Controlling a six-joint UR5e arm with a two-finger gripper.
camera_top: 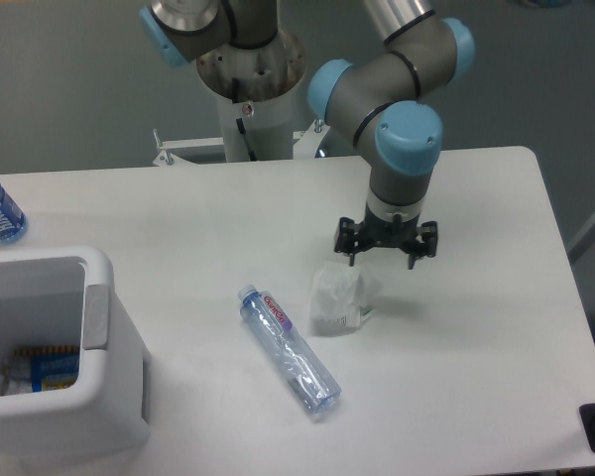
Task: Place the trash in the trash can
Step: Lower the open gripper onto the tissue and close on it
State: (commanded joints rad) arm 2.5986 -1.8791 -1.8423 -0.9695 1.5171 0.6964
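The gripper (388,245) hangs with jaws spread wide, empty, just above and right of the paper wad (337,297); the bottle (289,349) lies nearby. Approach step: next, centre over the wad, descend, then carry it to the bin (99,327)

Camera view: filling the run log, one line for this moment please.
phase: approach | gripper: open, above crumpled white paper wad | clear crinkled plastic bottle: lying on table | large white plastic bin: neither item in yet

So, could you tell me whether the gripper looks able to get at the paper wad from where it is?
Probably yes: the open gripper hangs just up-right of the paper wad, nothing lying between.
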